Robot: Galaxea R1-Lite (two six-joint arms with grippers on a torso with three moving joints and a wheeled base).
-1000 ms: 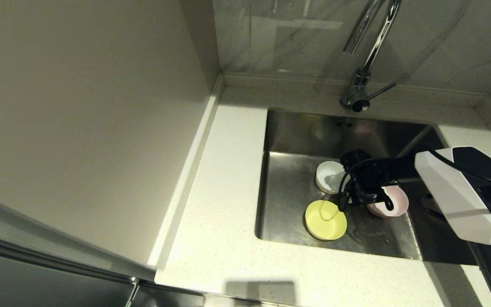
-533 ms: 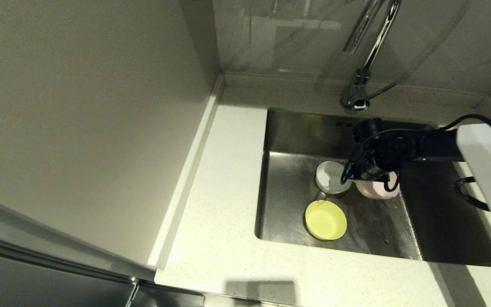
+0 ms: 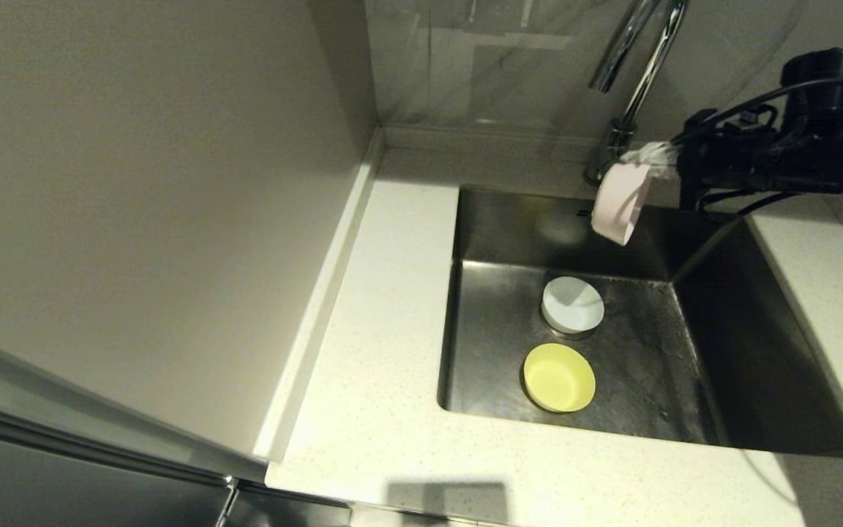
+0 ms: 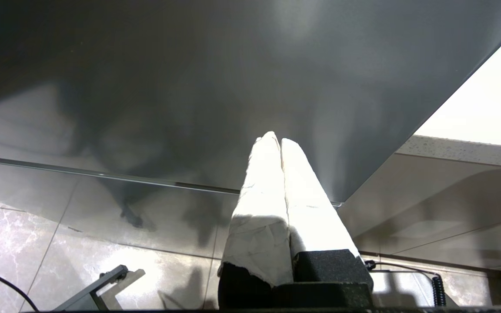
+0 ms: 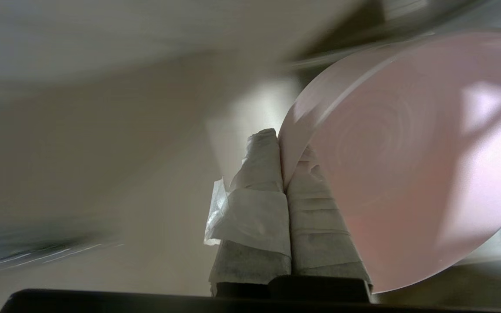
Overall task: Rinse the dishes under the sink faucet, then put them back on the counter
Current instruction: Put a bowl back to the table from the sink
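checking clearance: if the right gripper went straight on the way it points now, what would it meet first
Probably the chrome gooseneck faucet: the right gripper, shut on the pale pink bowl's rim, points at its base, though depth is unclear.

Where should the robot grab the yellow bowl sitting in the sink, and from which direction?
By the rim, from straight above. The yellow bowl sits upright and open on the sink floor, clear of the white bowl, so one finger could probably go inside the wall and one outside, as the right gripper holds the pink bowl.
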